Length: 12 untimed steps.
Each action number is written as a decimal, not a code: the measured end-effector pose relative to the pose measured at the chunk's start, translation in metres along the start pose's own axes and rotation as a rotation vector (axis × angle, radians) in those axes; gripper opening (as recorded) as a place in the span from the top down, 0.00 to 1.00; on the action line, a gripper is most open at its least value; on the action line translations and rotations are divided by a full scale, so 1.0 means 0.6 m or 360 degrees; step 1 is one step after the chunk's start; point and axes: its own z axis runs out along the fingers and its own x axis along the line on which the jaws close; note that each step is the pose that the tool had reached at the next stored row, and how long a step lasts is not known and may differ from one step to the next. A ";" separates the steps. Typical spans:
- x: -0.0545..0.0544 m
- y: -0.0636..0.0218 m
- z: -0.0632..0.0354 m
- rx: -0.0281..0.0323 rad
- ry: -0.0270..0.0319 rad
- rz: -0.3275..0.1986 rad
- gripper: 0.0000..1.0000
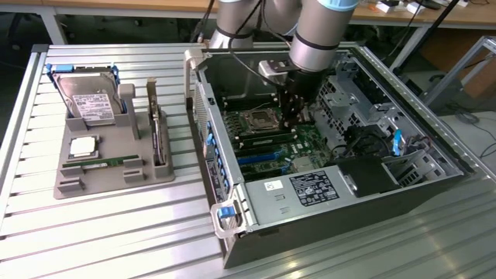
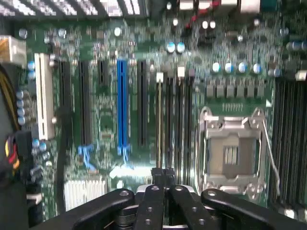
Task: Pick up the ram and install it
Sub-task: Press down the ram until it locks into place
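Claw [image 1: 293, 119] low inside computer case [image 1: 403, 192], over board slots [image 2: 172, 120]. Fingers pressed together, pinching nothing that shows. Ram [image 1: 99, 165] lies in grey tray [image 1: 116, 183] on table [image 1: 93, 232], well apart toward exterior view's left, long side running left-right.

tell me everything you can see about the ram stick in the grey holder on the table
The ram is a long, thin green circuit-board stick with a small white label. It lies lengthwise in a slot of the grey holder, just in front of the square silver processor chip. Its chips are too small to make out. Nothing grips it: the gripper is over the motherboard.
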 end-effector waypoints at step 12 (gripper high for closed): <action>0.001 -0.127 -0.033 -0.00129 -0.00003 0.0000 0.90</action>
